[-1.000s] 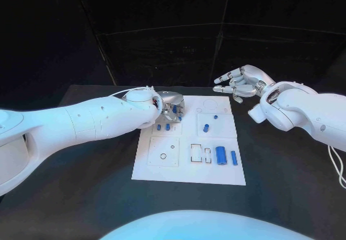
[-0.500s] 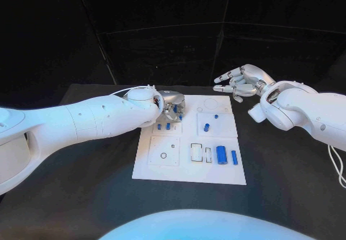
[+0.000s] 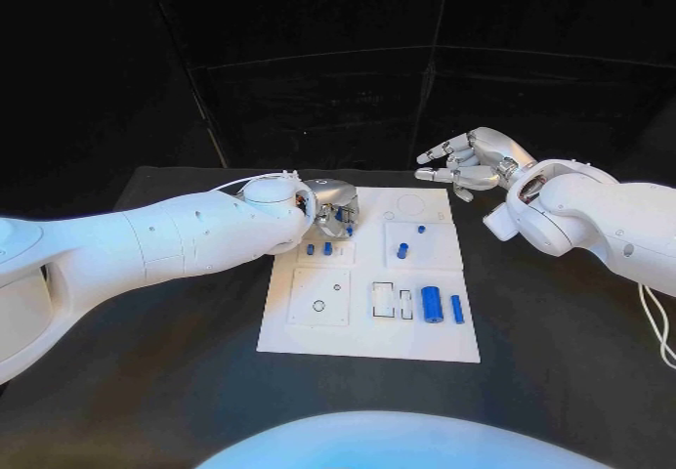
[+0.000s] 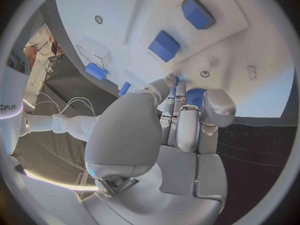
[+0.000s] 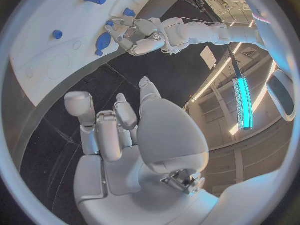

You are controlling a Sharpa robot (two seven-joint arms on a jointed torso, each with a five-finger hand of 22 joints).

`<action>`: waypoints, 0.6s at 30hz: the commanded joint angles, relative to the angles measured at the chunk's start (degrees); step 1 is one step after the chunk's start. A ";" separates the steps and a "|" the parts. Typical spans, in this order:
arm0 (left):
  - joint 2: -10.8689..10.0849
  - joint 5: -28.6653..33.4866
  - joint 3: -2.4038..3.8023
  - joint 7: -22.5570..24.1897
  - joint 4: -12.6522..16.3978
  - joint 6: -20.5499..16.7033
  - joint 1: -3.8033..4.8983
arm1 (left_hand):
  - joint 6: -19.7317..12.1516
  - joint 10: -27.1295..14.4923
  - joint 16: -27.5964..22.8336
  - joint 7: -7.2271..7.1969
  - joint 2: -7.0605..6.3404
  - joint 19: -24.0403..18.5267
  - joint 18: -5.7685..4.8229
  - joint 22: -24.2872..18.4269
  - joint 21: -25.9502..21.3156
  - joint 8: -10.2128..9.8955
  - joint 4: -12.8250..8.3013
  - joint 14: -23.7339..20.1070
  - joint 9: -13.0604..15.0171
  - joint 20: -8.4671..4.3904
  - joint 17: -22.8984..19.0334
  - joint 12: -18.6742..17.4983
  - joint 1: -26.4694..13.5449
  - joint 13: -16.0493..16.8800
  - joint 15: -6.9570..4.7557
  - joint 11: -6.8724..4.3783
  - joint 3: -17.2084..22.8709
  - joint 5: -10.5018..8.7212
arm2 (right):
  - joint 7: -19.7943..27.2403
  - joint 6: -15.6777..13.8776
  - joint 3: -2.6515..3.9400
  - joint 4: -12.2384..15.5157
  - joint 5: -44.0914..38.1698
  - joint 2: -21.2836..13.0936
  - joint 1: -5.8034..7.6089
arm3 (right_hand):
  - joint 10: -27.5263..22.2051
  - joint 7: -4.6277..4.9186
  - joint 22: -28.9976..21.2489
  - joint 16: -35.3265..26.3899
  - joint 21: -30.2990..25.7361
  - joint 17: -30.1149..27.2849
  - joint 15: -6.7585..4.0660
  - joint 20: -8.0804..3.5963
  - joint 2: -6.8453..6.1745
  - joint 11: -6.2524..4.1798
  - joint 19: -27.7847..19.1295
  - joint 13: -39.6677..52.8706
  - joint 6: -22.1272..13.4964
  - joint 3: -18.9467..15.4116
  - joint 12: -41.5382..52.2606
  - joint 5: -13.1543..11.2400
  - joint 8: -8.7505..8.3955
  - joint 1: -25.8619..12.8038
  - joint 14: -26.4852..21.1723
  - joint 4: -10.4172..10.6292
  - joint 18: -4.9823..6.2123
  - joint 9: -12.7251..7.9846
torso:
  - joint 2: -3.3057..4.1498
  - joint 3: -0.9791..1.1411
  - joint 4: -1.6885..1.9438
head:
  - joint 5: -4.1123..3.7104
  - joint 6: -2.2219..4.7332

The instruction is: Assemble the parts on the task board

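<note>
- my left hand (image 3: 334, 210) is down over the upper left of the task board (image 3: 369, 337). in the left wrist view its fingers (image 4: 187, 127) are curled together around a blue part (image 4: 195, 96), so i'd call it clamped on that piece, though most of the part is hidden behind the fingers.
- right hand (image 3: 465, 161) hangs off the board's top right corner, above the table (image 3: 169, 391), fingers apart and nothing in them.
- the rest of the parts: two small blue pegs (image 3: 318, 248) just below my left hand, a short cylinder (image 3: 401, 249) and a little stud (image 3: 421, 229) in the upper right panel, a big cylinder (image 3: 433, 304) and a thin bar (image 3: 456, 308) at lower right, next to the rectangular slots (image 3: 383, 299).
- how i'd do this step: keep the grip steady, line the piece up square over its seat before pushing, and go down slow. my own fingers block the head view, so i'd lean on the wrist cam for alignment. watch the two pegs right beside the hand, easy to knock.
- vs a second ago: barely anything. the left hand has crept a touch up and left in the frame, still closed on the same spot. right hand hasn't budged, and the loose parts are all where they were.
</note>
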 commanded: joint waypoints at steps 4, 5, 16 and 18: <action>-1.53 0.35 0.20 0.18 1.81 -3.99 0.06 | 0.54 0.68 0.12 0.03 -0.44 0.40 -0.86 0.22 0.34 -0.42 -0.09 1.19 -0.20 -0.12 -0.23 -0.65 -0.28 -0.09 -0.41 0.09 0.64 0.12 | 0.53 0.12 0.04 0.06 0.17 -0.08 0.09 | -0.26 0.21 0.09 -0.26 -0.15 5.74 -0.16 0.00 0.55 0.04 -0.08 0.06 -0.15 -0.31 0.19 0.22 0.09 -0.18 3.71 -0.05 0.34 -0.05 | -0.03 -0.03 0.03 | -0.27 0.27; -1.89 0.53 0.36 0.15 2.27 -4.23 0.06 | 0.57 0.73 0.09 0.05 -0.48 0.40 -0.87 0.25 0.36 -0.47 -0.12 1.18 -0.22 -0.12 -0.30 -0.75 -0.33 -0.09 -0.41 0.10 0.70 0.12 | 0.53 0.12 0.04 0.05 0.17 -0.10 0.09 | -0.26 0.21 0.09 -0.26 -0.15 5.74 -0.16 0.00 0.55 0.04 -0.08 0.06 -0.15 -0.31 0.19 0.22 0.09 -0.18 3.71 -0.05 0.34 -0.05 | -0.04 -0.03 0.05 | -0.27 0.29; -6.33 1.39 2.60 -0.76 7.13 -5.51 0.09 | 0.65 0.91 0.05 0.15 -0.71 0.47 -0.91 0.47 0.53 -0.76 -0.26 1.15 -0.36 -0.08 -0.46 -1.31 -0.61 -0.10 -0.36 0.18 1.02 0.12 | 0.55 0.21 0.04 -0.27 0.17 -0.11 0.09 | -0.26 0.21 0.09 -0.26 -0.15 5.74 -0.16 0.00 0.55 0.04 -0.08 0.06 -0.15 -0.31 0.19 0.22 0.09 -0.18 3.71 -0.05 0.34 -0.05 | -0.09 0.02 0.11 | 0.04 0.60; -7.40 1.77 2.74 -1.18 7.84 -5.01 0.11 | 0.68 0.96 0.04 0.15 -0.75 0.49 -0.92 0.54 0.59 -0.81 -0.27 1.15 -0.39 -0.07 -0.50 -1.40 -0.69 -0.09 -0.35 0.19 1.07 0.11 | 0.55 0.26 0.04 -0.32 0.17 -0.08 0.09 | -0.26 0.21 0.09 -0.26 -0.15 5.74 -0.16 0.00 0.55 0.04 -0.08 0.06 -0.15 -0.31 0.19 0.22 0.09 -0.18 3.71 -0.05 0.34 -0.05 | -0.02 0.00 0.07 | 0.07 0.72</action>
